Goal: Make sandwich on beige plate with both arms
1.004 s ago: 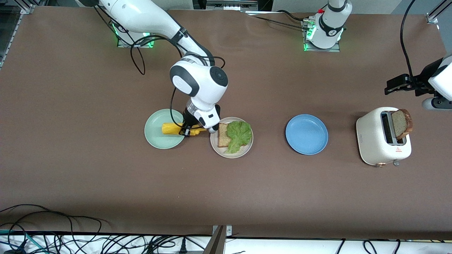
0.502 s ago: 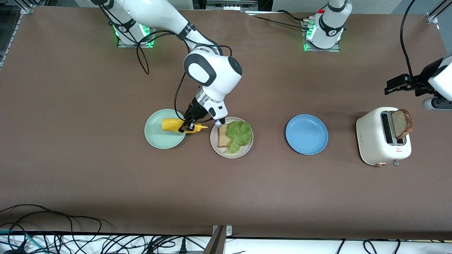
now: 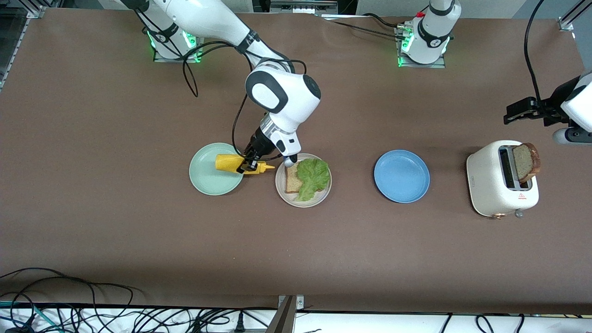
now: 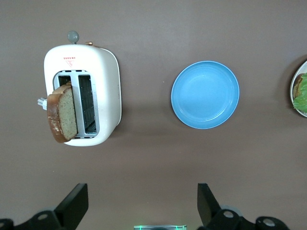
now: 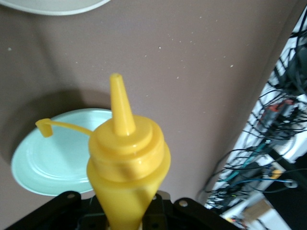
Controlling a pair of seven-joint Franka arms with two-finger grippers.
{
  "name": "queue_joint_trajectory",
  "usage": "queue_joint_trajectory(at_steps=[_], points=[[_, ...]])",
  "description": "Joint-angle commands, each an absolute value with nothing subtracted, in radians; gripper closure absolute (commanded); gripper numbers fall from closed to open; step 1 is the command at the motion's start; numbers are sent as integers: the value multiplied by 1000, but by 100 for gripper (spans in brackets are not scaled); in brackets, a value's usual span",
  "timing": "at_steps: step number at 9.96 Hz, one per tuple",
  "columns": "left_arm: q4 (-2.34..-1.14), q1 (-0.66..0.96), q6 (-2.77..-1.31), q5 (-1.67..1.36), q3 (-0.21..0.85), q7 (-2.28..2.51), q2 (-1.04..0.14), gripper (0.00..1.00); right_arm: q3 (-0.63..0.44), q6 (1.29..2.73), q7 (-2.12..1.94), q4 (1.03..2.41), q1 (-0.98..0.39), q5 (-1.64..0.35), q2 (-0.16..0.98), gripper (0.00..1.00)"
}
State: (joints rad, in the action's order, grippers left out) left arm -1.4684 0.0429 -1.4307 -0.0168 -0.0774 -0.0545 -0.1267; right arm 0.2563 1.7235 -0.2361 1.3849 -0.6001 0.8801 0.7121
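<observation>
Right gripper (image 3: 246, 165) clenched on yellow bottle (image 3: 231, 163), lifted sideways over mint plate (image 3: 210, 182), nozzle toward beige plate (image 3: 282, 185).
Bottle soft, probably light; grip mid-body, squeeze gently.
Bread (image 3: 292, 178) and lettuce (image 3: 313, 175) lie on beige plate just past nozzle tip.
Left gripper (image 4: 139, 208) spread empty, waits above toaster (image 4: 100, 96); second slice (image 4: 62, 120) crumbly, take by crust edges.

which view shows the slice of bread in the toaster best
The left wrist view: the bread slice shows large from above, leaning out of one toaster slot. The front view shows the slice small, at the left arm's end of the table. The right wrist view does not show it.
</observation>
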Motion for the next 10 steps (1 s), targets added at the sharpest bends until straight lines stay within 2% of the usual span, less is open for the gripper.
queue_joint_trajectory(at_steps=[1,6,10], points=[[-1465,35,-1436,-20,-74,-75,-126,0,262,1741,-297,1350,-519,737,667,99],[-1465,35,-1436,-20,-74,-77,-126,0,288,1957,-314,1364,-267,404,615,99],[-1465,35,-1436,-18,-74,-77,-129,0,273,1976,-559,1371,-140,74,597,99]])
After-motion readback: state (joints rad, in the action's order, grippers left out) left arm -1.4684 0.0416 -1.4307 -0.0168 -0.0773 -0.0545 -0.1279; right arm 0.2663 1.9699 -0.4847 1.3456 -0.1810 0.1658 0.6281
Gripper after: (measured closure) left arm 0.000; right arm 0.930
